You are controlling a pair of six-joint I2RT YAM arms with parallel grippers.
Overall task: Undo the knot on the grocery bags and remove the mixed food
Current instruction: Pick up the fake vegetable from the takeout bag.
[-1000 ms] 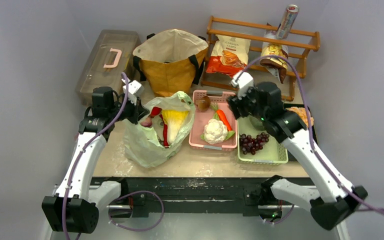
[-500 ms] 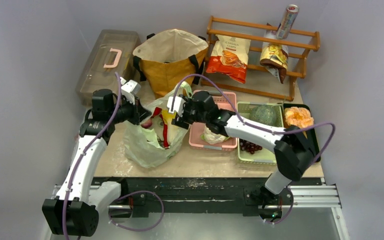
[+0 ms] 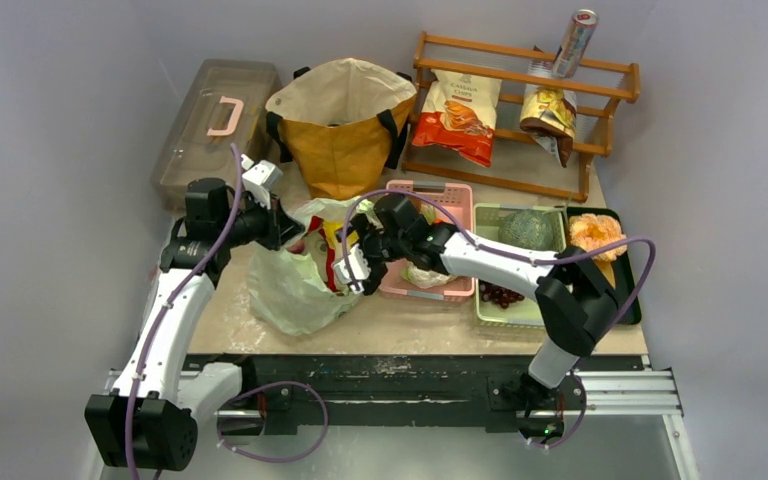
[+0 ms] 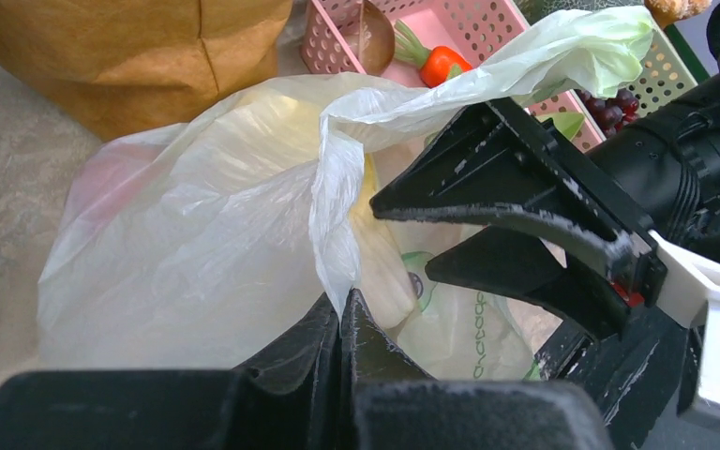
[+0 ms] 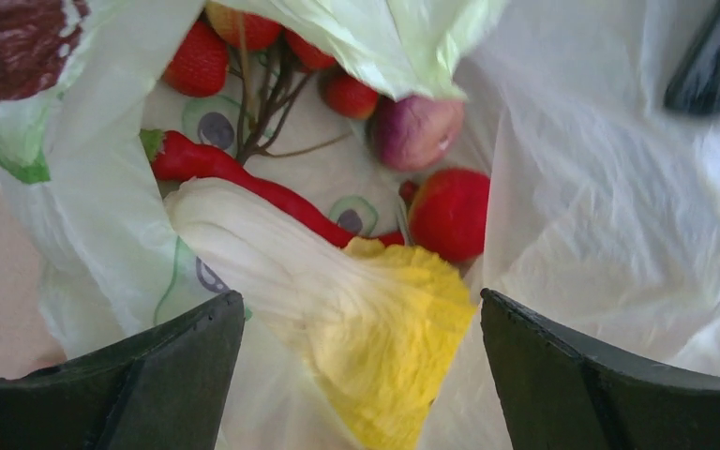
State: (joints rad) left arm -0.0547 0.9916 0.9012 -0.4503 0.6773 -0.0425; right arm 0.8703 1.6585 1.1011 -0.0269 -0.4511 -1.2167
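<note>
The pale-green plastic bag (image 3: 290,290) lies at the table's front left with its mouth open; no knot is in view. My left gripper (image 4: 342,305) is shut on a fold of the bag's rim and holds it up. My right gripper (image 5: 361,300) is open inside the mouth, its fingers on either side of the yellow-white cabbage (image 5: 375,356). Beside the cabbage lie a red chilli (image 5: 244,183), a purple onion (image 5: 417,131) and red fruits (image 5: 450,211). The mustard tote (image 3: 345,150) stands open behind. Grapes (image 3: 505,293) and a green melon (image 3: 527,228) sit in the green basket (image 3: 495,318).
A pink basket (image 3: 460,195) sits right of the bag, under my right arm. A wooden rack (image 3: 520,60) with chip bags and a can stands at the back right. A grey lidded box (image 3: 210,125) is at the back left, a black tray (image 3: 630,290) at the far right.
My right arm swung left from the green basket to the plastic bag, dipped into its mouth and opened wider. The left gripper kept its hold on the rim.
</note>
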